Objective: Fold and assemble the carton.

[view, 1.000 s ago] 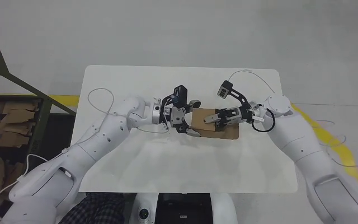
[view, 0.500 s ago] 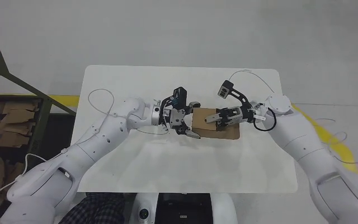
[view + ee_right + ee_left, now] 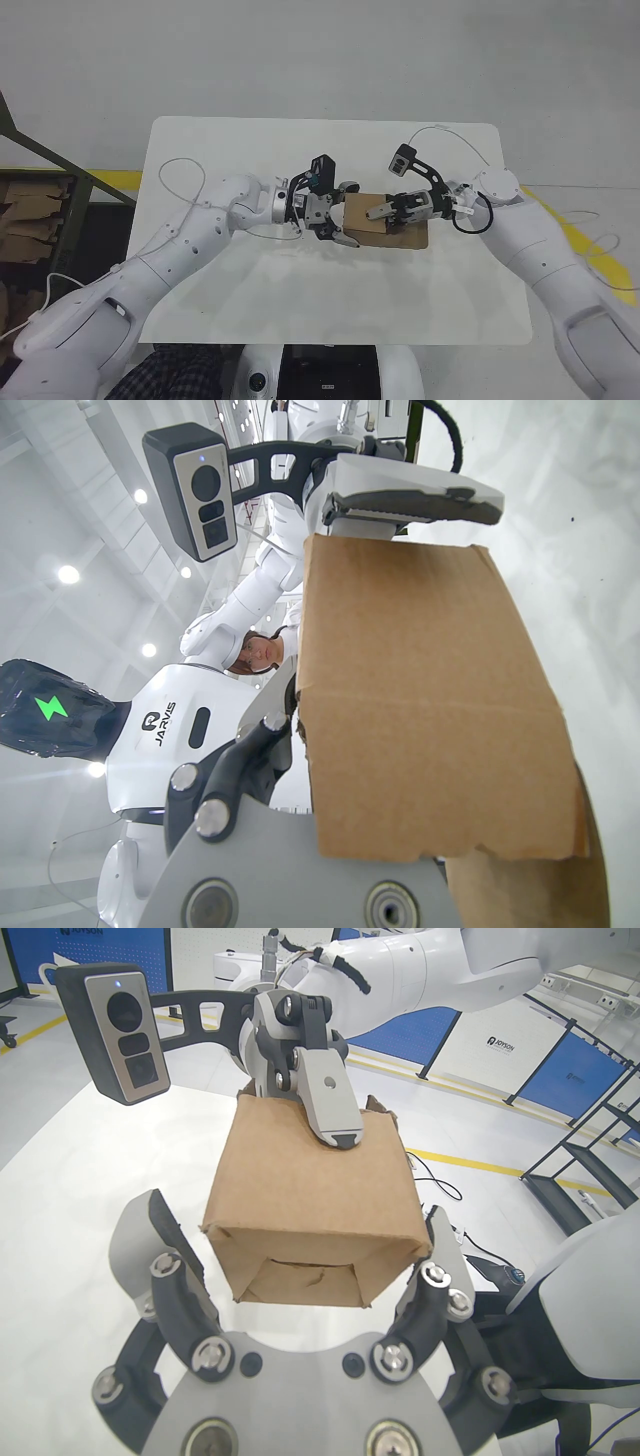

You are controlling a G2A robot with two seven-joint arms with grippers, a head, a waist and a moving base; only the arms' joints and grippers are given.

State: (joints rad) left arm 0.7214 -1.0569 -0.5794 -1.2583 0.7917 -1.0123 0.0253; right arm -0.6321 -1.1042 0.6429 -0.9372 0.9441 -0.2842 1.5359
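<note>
The brown carton (image 3: 390, 222) is held on its side above the middle of the white table (image 3: 250, 290), shaped into a square tube. Its open end (image 3: 300, 1273) faces my left gripper (image 3: 343, 212). That gripper is open, and its two fingers (image 3: 150, 1228) straddle the open end, one near each side. My right gripper (image 3: 380, 211) comes in from the opposite end. One of its fingers (image 3: 332, 1103) lies pressed on the carton's top wall (image 3: 425, 710), and the other is hidden behind the cardboard. The left gripper's finger (image 3: 410, 507) shows past the carton's far edge.
Thin cables loop over the table at the left (image 3: 172, 172) and at the back right (image 3: 465, 135). A rack with flat cardboard (image 3: 30, 215) stands off the table's left side. Bare table lies in front of the carton.
</note>
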